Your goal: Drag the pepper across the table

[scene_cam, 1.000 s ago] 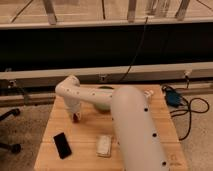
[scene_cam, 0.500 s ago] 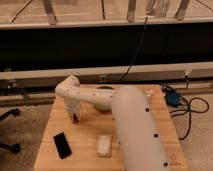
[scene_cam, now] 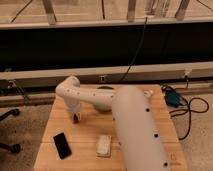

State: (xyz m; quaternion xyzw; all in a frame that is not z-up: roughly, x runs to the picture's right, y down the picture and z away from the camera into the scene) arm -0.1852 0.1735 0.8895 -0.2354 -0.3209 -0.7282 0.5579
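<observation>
A long dark wall panel and pale metal rails run across the back of the room, above a speckled floor. In front stands the table [scene_cam: 55, 131], a light wooden top with plank grain running front to back.

The robot's white arm [scene_cam: 132, 130] fills the right-hand part of the tabletop from the near edge, thick and dotted with small dark fasteners. It bends at a rounded joint near the table's far left and turns downward there. The gripper [scene_cam: 76, 116] hangs at the end of that downward section, low over the left half of the table. Whether it is clenched or released cannot be told.

The pepper [scene_cam: 76, 119], small and dark red, sits right at the gripper's tip on the left half of the table, back from the near edge. Whether the gripper touches it cannot be told.

A black phone [scene_cam: 62, 145] lies flat near the front left corner, angled slightly, well apart from the pepper. A small white rectangular object [scene_cam: 104, 145] lies near the front edge, just beside the arm. A dark green domed thing [scene_cam: 104, 100] sits toward the far edge, partly hidden behind the arm.

Off the table to the right, a blue object [scene_cam: 171, 97] rests on the floor among black cables [scene_cam: 192, 107].
</observation>
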